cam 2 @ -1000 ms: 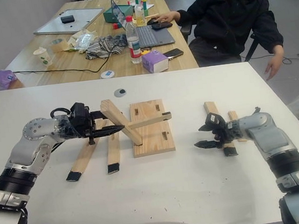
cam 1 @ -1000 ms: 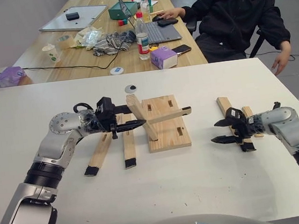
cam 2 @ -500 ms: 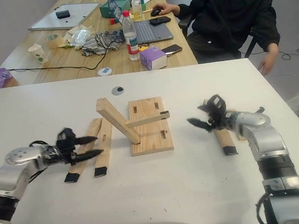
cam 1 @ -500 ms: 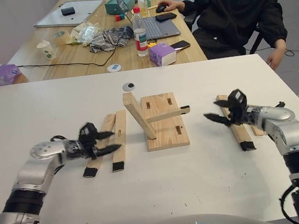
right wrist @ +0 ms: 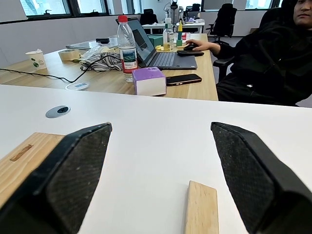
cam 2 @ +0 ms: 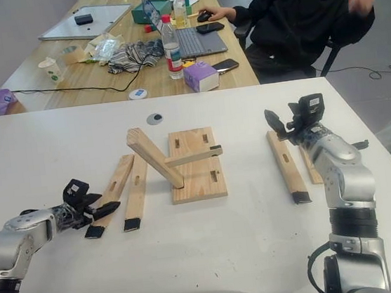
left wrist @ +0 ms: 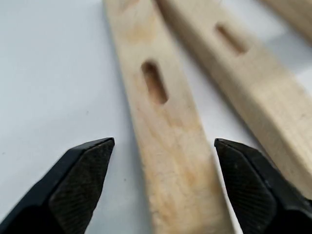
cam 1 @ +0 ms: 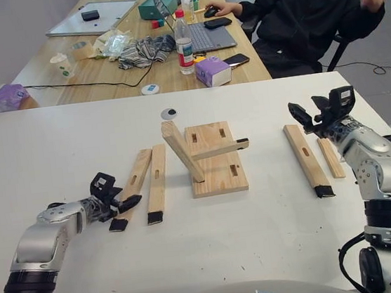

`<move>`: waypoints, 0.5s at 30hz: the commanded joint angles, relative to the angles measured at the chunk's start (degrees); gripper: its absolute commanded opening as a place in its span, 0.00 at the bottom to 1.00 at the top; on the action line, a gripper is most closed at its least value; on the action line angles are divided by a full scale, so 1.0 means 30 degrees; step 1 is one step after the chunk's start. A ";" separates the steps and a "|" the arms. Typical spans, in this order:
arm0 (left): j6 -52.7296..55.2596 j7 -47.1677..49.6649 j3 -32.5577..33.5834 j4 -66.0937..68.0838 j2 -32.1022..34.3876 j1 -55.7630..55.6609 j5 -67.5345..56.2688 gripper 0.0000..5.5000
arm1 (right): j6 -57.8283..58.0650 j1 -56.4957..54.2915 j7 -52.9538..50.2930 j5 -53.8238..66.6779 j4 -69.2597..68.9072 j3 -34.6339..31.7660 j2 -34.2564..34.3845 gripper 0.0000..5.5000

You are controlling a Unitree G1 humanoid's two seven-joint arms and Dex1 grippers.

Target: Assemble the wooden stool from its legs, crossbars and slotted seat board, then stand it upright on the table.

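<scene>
My left hand (cam 2: 97, 204) sits low on the worktop (cam 2: 214, 250), fingers spread, their tips just beside the near end of a flat leg (cam 2: 110, 191). My right hand (cam 2: 283, 126) is open by the far end of a second leg (cam 2: 286, 166). Between my hands lies the seat board (cam 2: 202, 177), with a tilted leg (cam 2: 153, 157) standing on it.

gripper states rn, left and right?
Left gripper: open, holding nothing, at a wooden leg lying flat on the table.
Right gripper: open, holding nothing.
</scene>
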 commanded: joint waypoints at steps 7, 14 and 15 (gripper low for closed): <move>-0.0785 0.1452 0.0805 0.4880 -0.2189 0.0241 0.1383 0.47 | -0.1000 -0.0912 0.0332 -0.0663 0.0878 0.0443 -0.0429 0.68; -0.5400 0.1701 0.3808 0.3174 -0.4242 -0.4888 -0.0523 0.37 | -0.0727 -0.2897 0.1375 -0.0179 0.1522 0.0745 -0.0450 0.68; -0.5213 0.1593 0.4036 0.2126 -0.4637 -0.6165 -0.1397 0.37 | -0.0241 -0.3553 0.1953 0.0187 0.1571 0.1024 -0.0405 0.68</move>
